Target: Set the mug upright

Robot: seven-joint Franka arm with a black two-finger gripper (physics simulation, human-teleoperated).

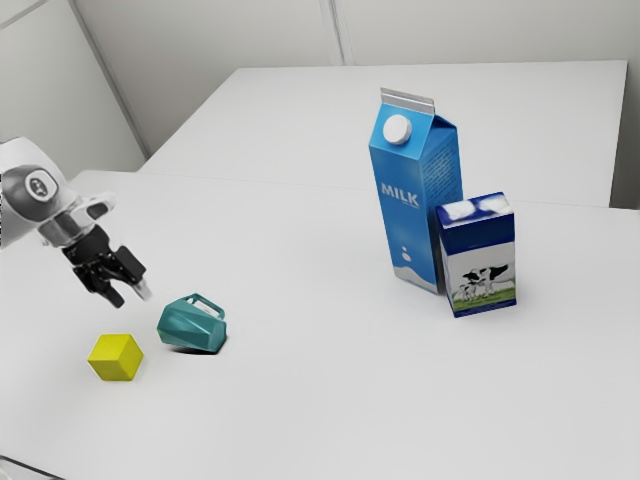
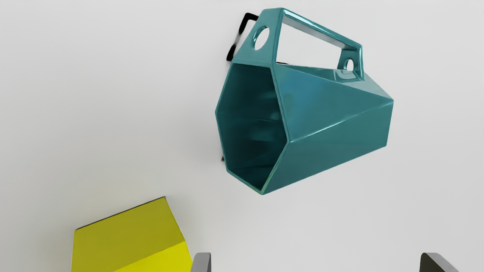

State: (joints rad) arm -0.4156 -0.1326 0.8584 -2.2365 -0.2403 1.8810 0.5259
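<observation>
My gripper [image 1: 132, 292] hangs above the table in the exterior view, up and toward that view's left from the teal mug [image 1: 192, 325]. The mug lies on its side, its handle raised. In the wrist view the open mouth and hollow inside of the mug [image 2: 302, 113] are visible, with the handle along one side. Both fingertips of the gripper [image 2: 315, 262] stand wide apart there, nothing held between them, and the mug is beyond them, untouched.
Close to the mug sits a yellow cube [image 1: 115, 357], seen also beside one fingertip as the yellow cube [image 2: 132, 234]. A tall blue milk carton [image 1: 408, 200] and a smaller cow-print carton [image 1: 480, 255] stand together on the white table [image 1: 300, 420], toward the exterior view's right.
</observation>
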